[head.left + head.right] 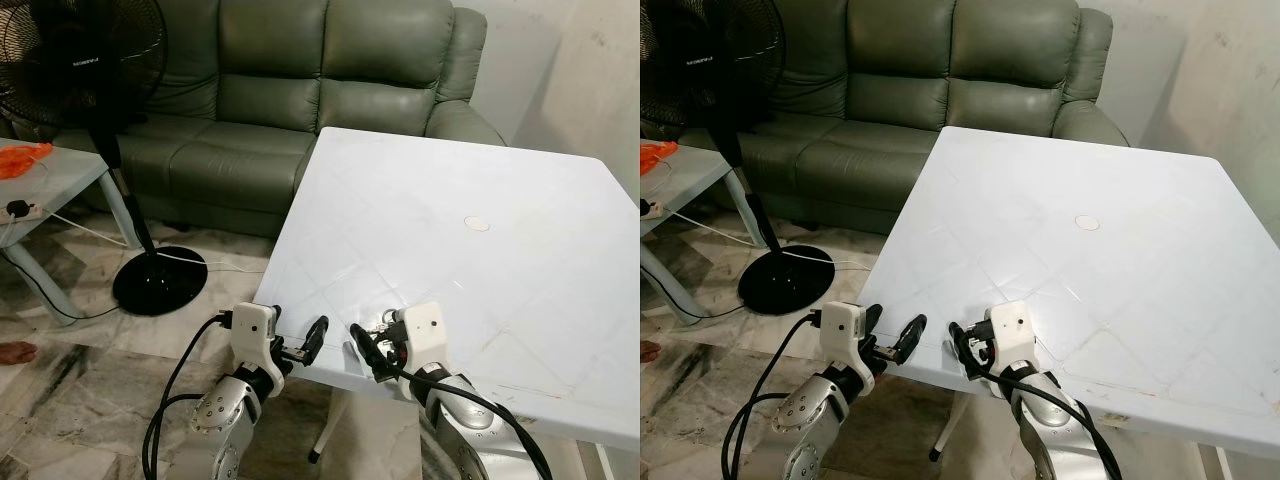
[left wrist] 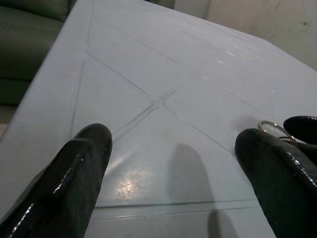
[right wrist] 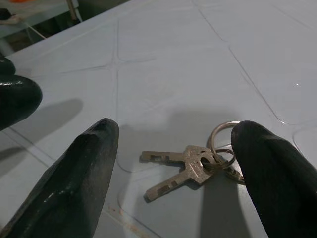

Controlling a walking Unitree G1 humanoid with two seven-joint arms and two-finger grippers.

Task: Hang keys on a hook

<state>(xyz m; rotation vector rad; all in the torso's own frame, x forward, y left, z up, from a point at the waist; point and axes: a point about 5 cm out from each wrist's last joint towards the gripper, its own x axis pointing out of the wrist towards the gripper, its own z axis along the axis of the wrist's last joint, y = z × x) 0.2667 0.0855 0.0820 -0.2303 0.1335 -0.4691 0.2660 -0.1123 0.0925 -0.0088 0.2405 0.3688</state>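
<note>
Right pincer [image 3: 173, 163] astride keys [image 3: 190, 166], table [image 1: 480, 180] edge

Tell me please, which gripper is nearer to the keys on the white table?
The right. The right gripper is open, with the keys lying on the table between its fingers. The left gripper is open too, at the table's edge, off to the keys' left.

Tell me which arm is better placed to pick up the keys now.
The right. The keys lie on the white table between the open fingers of the right gripper; the left gripper is off to their side.
</note>
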